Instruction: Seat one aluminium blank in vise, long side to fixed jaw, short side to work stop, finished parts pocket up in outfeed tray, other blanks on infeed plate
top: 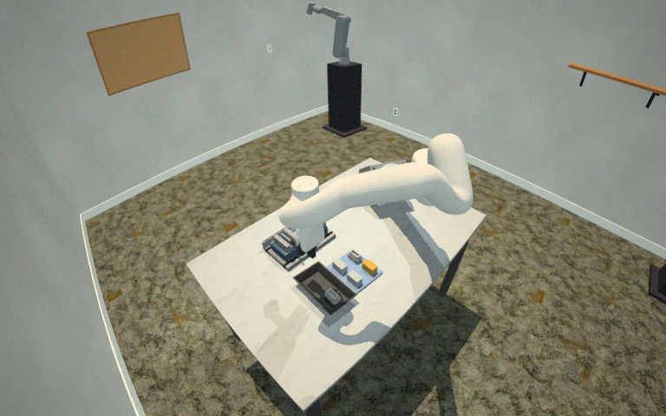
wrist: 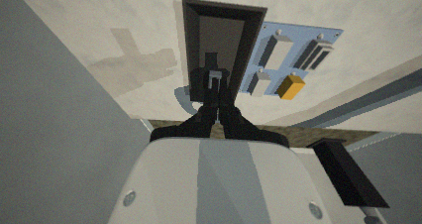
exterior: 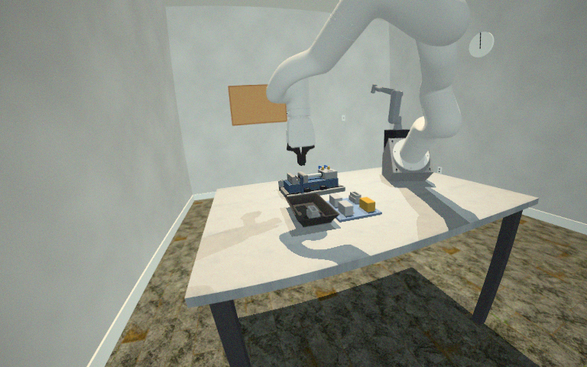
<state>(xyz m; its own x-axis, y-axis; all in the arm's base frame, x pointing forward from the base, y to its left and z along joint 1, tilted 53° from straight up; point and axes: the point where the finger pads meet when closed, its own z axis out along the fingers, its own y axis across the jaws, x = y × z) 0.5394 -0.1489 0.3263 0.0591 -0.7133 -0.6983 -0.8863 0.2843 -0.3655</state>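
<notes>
My gripper (exterior: pixel 301 159) is shut and empty. It hangs well above the table, over the outfeed tray, and it also shows in the overhead view (top: pixel 311 252). The dark outfeed tray holds one grey finished part (exterior: pixel 312 211), which in the wrist view lies just past my fingertips (wrist: pixel 214 87). The light-blue infeed plate (exterior: pixel 357 209) carries two aluminium blanks (exterior: pixel 334 199) (exterior: pixel 345 207), a brass blank (exterior: pixel 367 204) and a grey block with dark slots on top (exterior: pixel 355 196). The vise opening is not hidden by my arm.
The arm's base (exterior: pixel 406 159) stands at the back right of the table. The tray and the infeed plate lie side by side, just in front of the vise. A second grey arm on a black pedestal (top: pixel 344 93) stands in the room's far corner.
</notes>
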